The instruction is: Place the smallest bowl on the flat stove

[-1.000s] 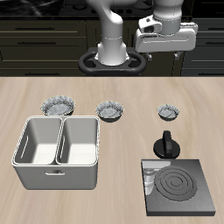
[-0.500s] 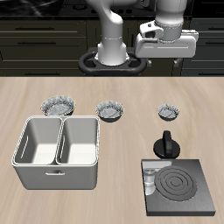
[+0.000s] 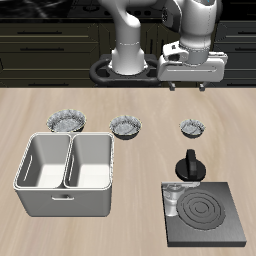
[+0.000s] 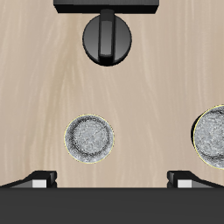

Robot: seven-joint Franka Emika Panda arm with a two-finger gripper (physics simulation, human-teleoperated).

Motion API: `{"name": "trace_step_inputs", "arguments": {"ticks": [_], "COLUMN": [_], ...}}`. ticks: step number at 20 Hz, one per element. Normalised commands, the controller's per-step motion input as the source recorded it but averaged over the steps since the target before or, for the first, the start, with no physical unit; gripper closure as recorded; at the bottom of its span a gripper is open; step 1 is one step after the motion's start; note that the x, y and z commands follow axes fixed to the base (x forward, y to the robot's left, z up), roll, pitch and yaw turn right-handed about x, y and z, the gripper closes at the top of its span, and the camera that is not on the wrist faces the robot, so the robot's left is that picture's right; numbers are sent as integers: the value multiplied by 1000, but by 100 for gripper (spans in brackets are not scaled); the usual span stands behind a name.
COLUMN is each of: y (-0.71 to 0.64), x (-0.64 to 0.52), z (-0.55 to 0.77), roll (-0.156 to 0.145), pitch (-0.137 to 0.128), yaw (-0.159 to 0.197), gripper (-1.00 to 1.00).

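The smallest bowl [image 3: 193, 126], silvery-grey with a fluted rim, sits on the table behind the flat stove [image 3: 205, 212], a dark square plate with spiral rings and a black knob [image 3: 190, 166] at its back edge. My gripper [image 3: 189, 86] is open and empty, hanging well above and a little behind the bowl. In the wrist view the smallest bowl [image 4: 89, 139] lies ahead of my fingertips [image 4: 39, 179], with the knob [image 4: 108, 39] and the stove's edge [image 4: 105, 5] beyond it.
Two wider fluted bowls [image 3: 127, 126] [image 3: 66, 121] stand in the same row; one shows in the wrist view [image 4: 213, 134]. A double-basin grey sink [image 3: 65, 170] stands nearer the front edge. A pale reflection of my arm shows on the stove's corner.
My gripper has come down and forward over the table's back edge, ending closer above the smallest bowl. Nothing on the table has moved.
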Motion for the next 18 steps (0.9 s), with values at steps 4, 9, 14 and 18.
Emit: {"name": "trace_step_inputs", "arguments": {"ticks": [4, 9, 14, 18], "y": [118, 20, -38, -9], "x": [-175, -48, 129, 38], "z": [-402, -238, -351, -310], "roll": [36, 1, -25, -11], "pitch": [26, -8, 8, 3], "yaw": [3, 0, 25, 2], "gripper": [-100, -100, -100, -100]}}
